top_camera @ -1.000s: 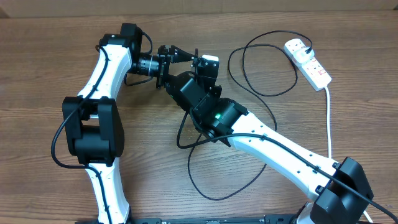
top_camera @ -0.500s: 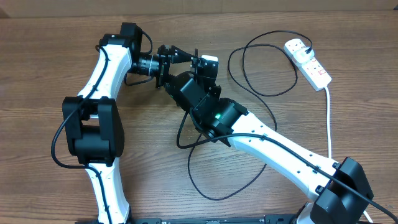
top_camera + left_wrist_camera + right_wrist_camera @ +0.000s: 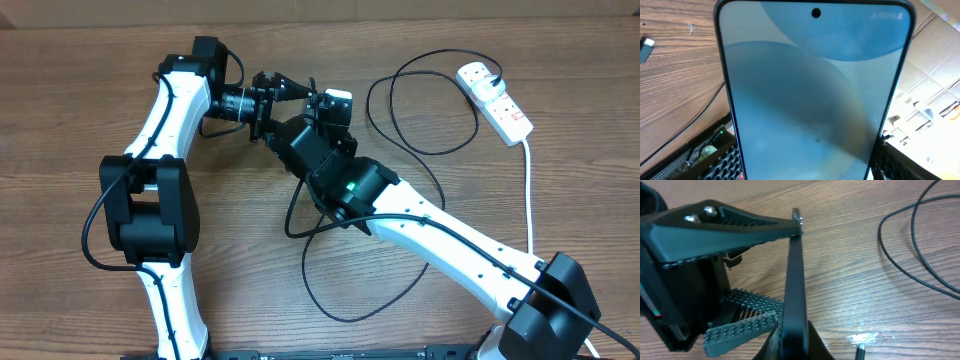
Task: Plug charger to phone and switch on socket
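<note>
Held off the brown wooden table (image 3: pixel 80 100) at the far centre: a slim, dark-edged rectangular smartphone (image 3: pixel 810 100), its light blue screen facing the left wrist camera. The left gripper (image 3: pixel 315 100) is clamping it across its width, ridged black fingers (image 3: pixel 715 160) pressing on both long edges. The right gripper (image 3: pixel 800 347) is sitting close against the smartphone's thin edge with its jaws together; whether they are pinching anything cannot be told. The long thin black charger cable (image 3: pixel 880 235) is lying in loops on the table, its small connector tip (image 3: pixel 860 352) resting loose near the smartphone. The white elongated plastic socket strip (image 3: pixel 497 98) is lying at the far right, well apart, its thick white cord (image 3: pixel 528 190) running toward the near edge.
</note>
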Available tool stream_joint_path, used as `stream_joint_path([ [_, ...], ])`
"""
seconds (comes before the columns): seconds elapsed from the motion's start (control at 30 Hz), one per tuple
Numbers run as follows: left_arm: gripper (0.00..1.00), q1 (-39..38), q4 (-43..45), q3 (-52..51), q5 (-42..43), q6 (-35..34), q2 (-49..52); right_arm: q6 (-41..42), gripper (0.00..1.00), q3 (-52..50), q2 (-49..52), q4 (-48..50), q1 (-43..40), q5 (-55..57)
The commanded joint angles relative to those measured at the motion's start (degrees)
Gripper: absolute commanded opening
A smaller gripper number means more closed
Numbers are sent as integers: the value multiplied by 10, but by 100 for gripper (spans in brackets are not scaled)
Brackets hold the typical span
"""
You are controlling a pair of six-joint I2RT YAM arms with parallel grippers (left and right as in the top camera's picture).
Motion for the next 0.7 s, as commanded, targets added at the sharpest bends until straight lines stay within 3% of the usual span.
stream_joint_path([
  [0.0, 69, -2, 2, 17, 20, 1, -1, 0, 4, 9, -2, 6, 3, -4],
  [0.37, 81, -1, 48, 17, 33, 19, -1, 48, 4, 18, -4, -5, -13, 3],
  [0.67, 81, 0, 62, 17, 41, 10, -1, 244, 4, 34, -27, -54, -83, -74],
])
